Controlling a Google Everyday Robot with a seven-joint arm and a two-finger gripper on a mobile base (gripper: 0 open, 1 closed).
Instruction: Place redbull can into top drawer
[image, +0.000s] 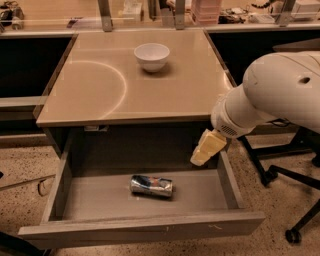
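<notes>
The redbull can (151, 185) lies on its side on the bottom of the top drawer (140, 230), near the middle. The drawer is pulled out below the tabletop. My gripper (205, 150) hangs from the white arm above the drawer's right side, up and to the right of the can and apart from it. It holds nothing that I can see.
A white bowl (152, 56) stands at the back middle of the beige tabletop (100, 90). Black chair legs (280, 175) stand on the speckled floor at the right. Shelving and clutter run along the back.
</notes>
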